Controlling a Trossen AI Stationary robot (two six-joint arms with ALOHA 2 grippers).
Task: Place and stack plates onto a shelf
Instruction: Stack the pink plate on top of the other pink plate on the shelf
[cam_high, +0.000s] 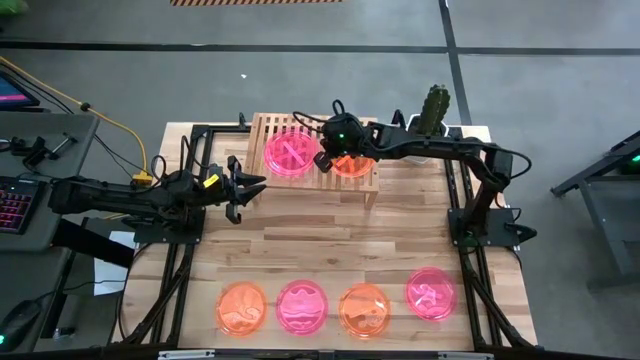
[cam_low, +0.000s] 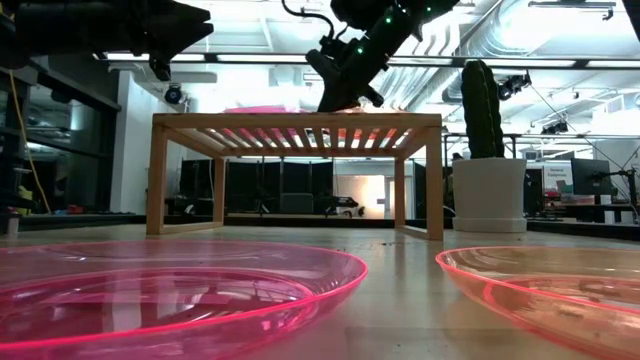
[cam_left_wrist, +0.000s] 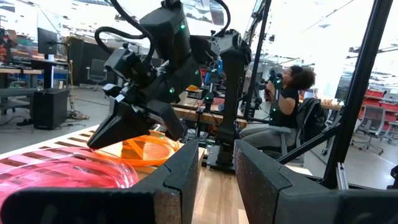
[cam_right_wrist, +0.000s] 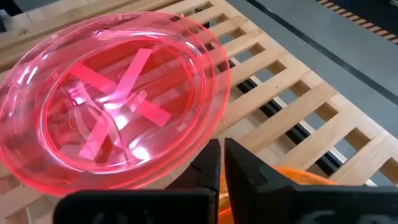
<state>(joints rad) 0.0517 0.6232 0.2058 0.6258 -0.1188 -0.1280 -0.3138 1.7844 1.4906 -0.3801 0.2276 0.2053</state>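
The shelf stands at the table's far middle. A pink plate with stripe marks lies on its left half; it also shows in the right wrist view. My right gripper is over the shelf top, shut on an orange plate on the shelf's right half. My left gripper hovers left of the shelf, empty, its fingers a little apart. Two orange and two pink plates lie in a row near the front edge. My right gripper holds the orange plate by its rim on the side toward the pink plate. The fingers slant down from above and from the table's right. The fingers hide the pinch itself. The plate sits about level at the shelf top.
The front row runs orange, pink, orange, pink. A cactus in a white pot stands right of the shelf at the far edge. A person sits beyond the table.
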